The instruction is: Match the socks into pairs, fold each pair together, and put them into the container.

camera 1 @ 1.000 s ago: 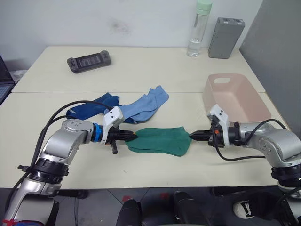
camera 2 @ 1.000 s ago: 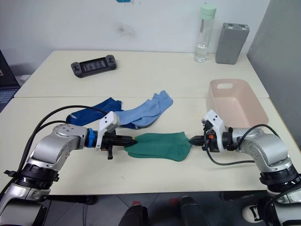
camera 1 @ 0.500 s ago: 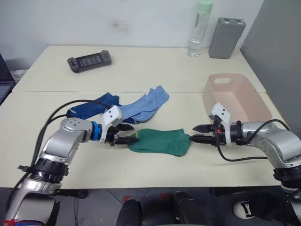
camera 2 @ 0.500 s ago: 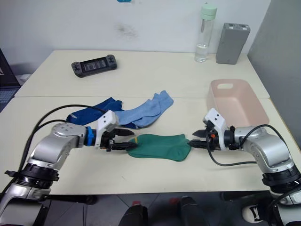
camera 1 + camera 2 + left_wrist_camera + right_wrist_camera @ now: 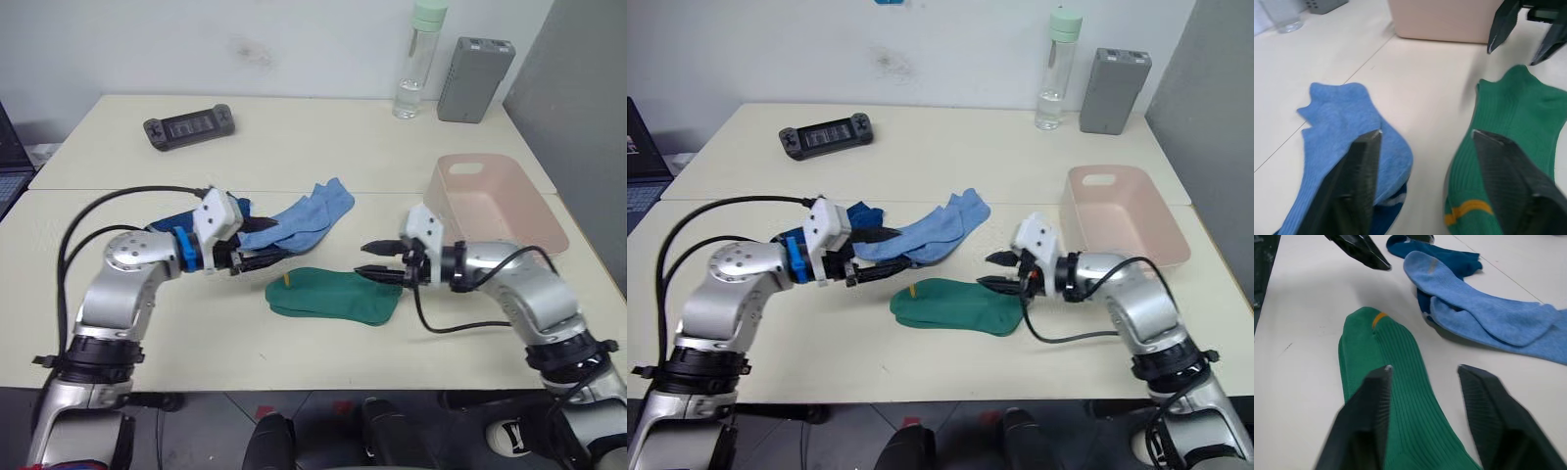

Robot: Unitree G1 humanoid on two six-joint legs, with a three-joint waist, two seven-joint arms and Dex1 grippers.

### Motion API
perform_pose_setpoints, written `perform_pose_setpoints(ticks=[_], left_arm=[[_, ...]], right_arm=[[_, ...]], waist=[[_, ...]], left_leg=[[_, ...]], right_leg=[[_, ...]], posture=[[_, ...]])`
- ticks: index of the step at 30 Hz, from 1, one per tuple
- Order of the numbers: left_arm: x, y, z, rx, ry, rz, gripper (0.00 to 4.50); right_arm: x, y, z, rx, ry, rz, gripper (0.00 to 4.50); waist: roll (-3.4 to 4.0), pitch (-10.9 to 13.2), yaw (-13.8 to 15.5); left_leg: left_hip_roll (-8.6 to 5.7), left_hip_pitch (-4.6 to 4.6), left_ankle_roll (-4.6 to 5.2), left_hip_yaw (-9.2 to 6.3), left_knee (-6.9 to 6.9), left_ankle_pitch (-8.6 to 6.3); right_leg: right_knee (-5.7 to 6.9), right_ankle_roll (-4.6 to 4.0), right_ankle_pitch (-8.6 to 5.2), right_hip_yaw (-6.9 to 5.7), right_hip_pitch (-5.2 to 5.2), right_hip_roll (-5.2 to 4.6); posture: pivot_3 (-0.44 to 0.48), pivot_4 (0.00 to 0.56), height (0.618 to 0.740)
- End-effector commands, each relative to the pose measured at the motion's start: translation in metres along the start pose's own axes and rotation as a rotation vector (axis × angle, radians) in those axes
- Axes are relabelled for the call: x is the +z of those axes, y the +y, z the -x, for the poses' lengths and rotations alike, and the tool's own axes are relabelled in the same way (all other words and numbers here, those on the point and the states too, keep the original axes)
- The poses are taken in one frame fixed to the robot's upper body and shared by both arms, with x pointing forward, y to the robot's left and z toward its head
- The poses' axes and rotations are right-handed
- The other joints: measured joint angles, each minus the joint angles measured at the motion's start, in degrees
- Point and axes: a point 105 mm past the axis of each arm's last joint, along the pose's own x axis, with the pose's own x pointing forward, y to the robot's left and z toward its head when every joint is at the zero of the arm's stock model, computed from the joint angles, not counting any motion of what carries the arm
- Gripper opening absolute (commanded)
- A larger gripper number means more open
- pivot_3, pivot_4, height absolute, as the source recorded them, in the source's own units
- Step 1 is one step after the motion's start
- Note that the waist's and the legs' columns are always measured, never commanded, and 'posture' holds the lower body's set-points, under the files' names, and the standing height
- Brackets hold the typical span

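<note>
Pink container (image 5: pixel 495 201) sits right of centre, empty, awaiting pairs. Green socks (image 5: pixel 335 295) lie stacked flat mid-frame, ready for folding. My left gripper (image 5: pixel 263 252) and right gripper (image 5: pixel 380 262) hover spread wide, holding nothing.

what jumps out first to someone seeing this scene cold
The green socks lie flat at the table's near middle, with the left gripper and right gripper open at either end, holding nothing. Behind them sits a heap of light blue socks over dark navy ones. The pink container stands on the right.
</note>
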Motion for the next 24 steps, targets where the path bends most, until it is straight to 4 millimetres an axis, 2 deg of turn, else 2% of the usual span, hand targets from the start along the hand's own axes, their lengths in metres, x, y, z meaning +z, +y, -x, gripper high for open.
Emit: perform_pose_setpoints(ticks=[1,3,6,8,13,16,19,22,24], left_arm=[[-0.013,-0.012,-0.009,-0.038,0.035,-0.024,1.7],[-0.031,-0.01,-0.012,-0.009,0.118,-0.054,1.07],[-0.048,-0.015,-0.015,-0.021,0.17,-0.039,0.09],[-0.057,-0.019,-0.013,-0.038,0.197,-0.025,0.03],[-0.069,-0.025,-0.003,-0.046,0.229,-0.001,0.03],[-0.065,-0.025,-0.001,-0.04,0.198,-0.003,0.03],[-0.047,-0.026,0.001,-0.043,0.104,0.008,0.03],[-0.039,-0.03,0.003,-0.061,0.095,-0.012,0.03],[-0.041,-0.033,0.004,-0.069,0.116,-0.013,0.03]], right_arm=[[-0.005,0.001,-0.002,0.001,0.014,0.087,0.73],[-0.018,0.004,-0.003,0.017,0.059,0.102,0.03],[-0.043,0.006,-0.001,0.016,0.128,0.111,0.0],[-0.06,0.007,0.005,0.015,0.167,0.113,0.0],[-0.073,0.008,0.024,0.019,0.204,0.106,0.0],[-0.071,0.007,0.034,0.022,0.205,0.114,0.0],[-0.053,0.008,0.035,0.024,0.125,0.104,0.0],[-0.033,0.014,0.024,0.047,0.048,0.12,0.0],[-0.028,0.019,0.014,0.052,0.024,0.112,0.0]], waist=[[0.0,0.0,-0.01],[0.0,0.0,-0.01],[0.0,0.0,-0.01],[0.0,0.0,0.0],[0.0,-0.01,0.06],[0.01,-0.01,0.06],[0.01,-0.01,-0.05],[0.01,-0.01,-0.09],[0.01,-0.01,-0.15]], left_leg=[[0.0,0.01,0.0,-0.01,0.0,0.0],[0.0,0.01,0.0,-0.02,0.0,0.0],[0.0,0.02,0.0,-0.03,0.0,0.0],[0.0,0.01,0.0,-0.01,0.0,0.0],[0.0,0.1,0.0,0.0,0.01,0.0],[0.0,0.17,0.0,0.01,0.01,0.0],[0.0,0.17,0.0,0.02,0.02,0.0],[0.01,0.14,0.0,-0.01,0.01,0.0],[0.01,0.14,0.0,-0.02,0.01,0.0]], right_leg=[[0.0,0.0,0.0,-0.01,0.0,0.0],[0.02,0.01,-0.01,-0.02,0.0,0.0],[0.03,0.02,-0.01,-0.03,0.0,0.01],[0.02,0.02,-0.01,-0.01,0.01,0.0],[0.04,0.04,-0.03,0.01,0.08,0.0],[0.04,0.17,-0.1,0.01,0.14,0.0],[0.05,0.19,-0.08,0.03,0.13,0.0],[0.06,0.16,-0.07,0.02,0.1,0.01],[0.06,0.19,-0.08,0.02,0.1,0.01]], posture=[[0.0,0.15,0.74],[0.0,0.15,0.74],[0.0,0.15,0.74],[0.0,0.15,0.74],[0.0,0.15,0.74],[0.0,0.15,0.74],[0.0,0.15,0.74],[0.0,0.15,0.74],[0.0,0.15,0.74]])
